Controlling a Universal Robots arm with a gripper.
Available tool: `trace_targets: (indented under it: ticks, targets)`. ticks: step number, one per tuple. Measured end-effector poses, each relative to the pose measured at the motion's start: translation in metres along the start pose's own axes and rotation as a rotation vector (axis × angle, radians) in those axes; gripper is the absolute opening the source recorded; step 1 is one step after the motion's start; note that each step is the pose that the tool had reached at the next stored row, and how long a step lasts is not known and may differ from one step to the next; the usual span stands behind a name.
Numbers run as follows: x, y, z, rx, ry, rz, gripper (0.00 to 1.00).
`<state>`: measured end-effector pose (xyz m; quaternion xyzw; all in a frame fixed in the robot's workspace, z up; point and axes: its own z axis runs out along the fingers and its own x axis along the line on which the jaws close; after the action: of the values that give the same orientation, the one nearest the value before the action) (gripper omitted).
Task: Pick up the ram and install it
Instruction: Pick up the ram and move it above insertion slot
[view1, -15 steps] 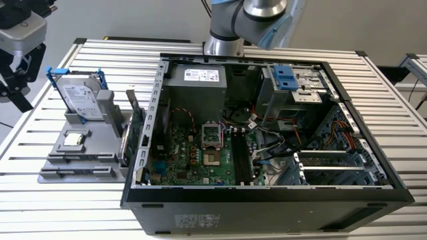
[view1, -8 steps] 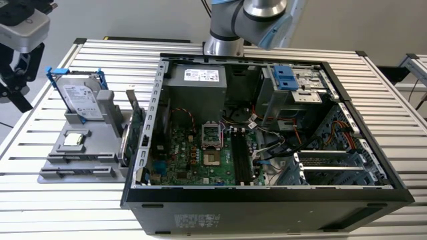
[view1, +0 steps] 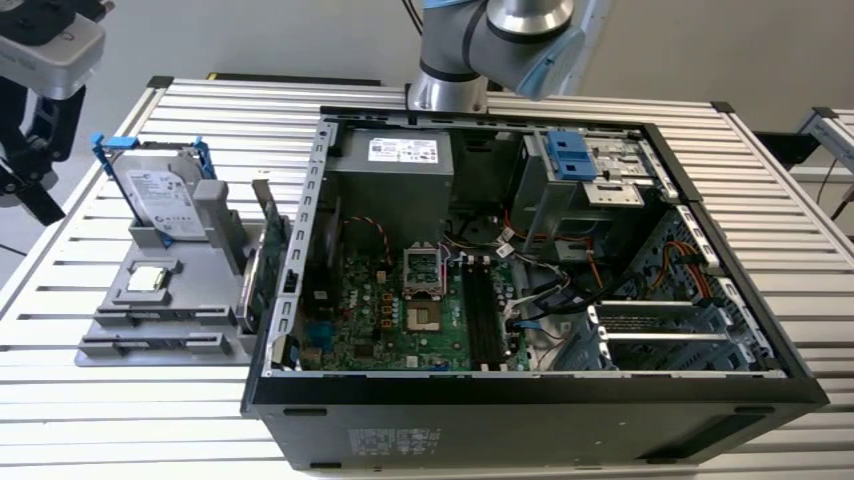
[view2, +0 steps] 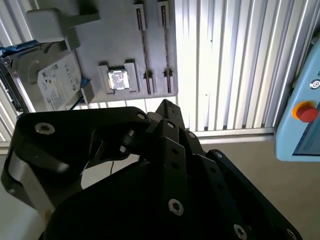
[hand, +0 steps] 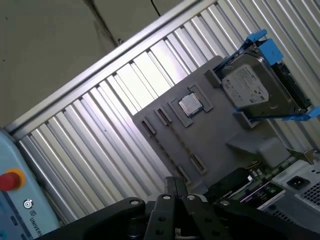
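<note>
The tabletop (view1: 107, 420) has shiny silver stripes. The computer case (view1: 534, 430) is black, and the board (view1: 387, 320) inside it is green. The hard drive (view1: 160, 195) is silver, in a blue frame (view1: 134, 146), on a grey holder (view1: 174, 300). The tool (view2: 167, 115) is black. The button (view2: 305, 111) is red, on a light blue box (view2: 300, 140).

The ram (view2: 145, 47) shows as a thin dark line, standing on edge in the grey holder's (view2: 110, 35) slot.
</note>
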<state>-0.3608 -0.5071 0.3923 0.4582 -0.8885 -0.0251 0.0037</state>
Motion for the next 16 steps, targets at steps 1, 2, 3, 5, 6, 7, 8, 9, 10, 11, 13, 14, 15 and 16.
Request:
trace_targets:
  ticks: [1, 2, 3, 5, 6, 7, 8, 9, 10, 11, 13, 14, 15, 16]
  targets:
    - [0.0, 0.0, 0.0, -0.0001, 0.0004, -0.01, 0.0]
    - [0.0, 0.0, 0.0, -0.0003, 0.0009, -0.02, 0.0]
    - [0.0, 0.0, 0.0, -0.0005, 0.0014, -0.031, 0.0]
    - [0.0, 0.0, 0.0, -0.0008, 0.0025, -0.052, 0.0]
    - [0.0, 0.0, 0.0, -0.001, 0.003, -0.064, 0.0]
    - [0.0, 0.0, 0.0, -0.0011, 0.0035, -0.074, 0.0]
    - [0.0, 0.0, 0.0, -0.0013, 0.0041, -0.085, 0.0]
    - [0.0, 0.0, 0.0, -0.0015, 0.0047, -0.096, 0.0]
    - [0.0, 0.0, 0.0, -0.0017, 0.0052, -0.108, 0.0]
    - [0.0001, 0.0, 0.0, -0.0019, 0.0058, -0.119, 0.0]
    - [0.0001, 0.0, 0.0, -0.0021, 0.0069, -0.141, 0.0]
    - [0.0001, 0.0, 0.0, -0.0023, 0.0076, -0.153, 0.0]
    - [0.0001, 0.0, 0.0, -0.0025, 0.0082, -0.165, 0.0]
    - [0.0001, 0.0, 0.0, -0.0026, 0.0088, -0.177, 0.0]
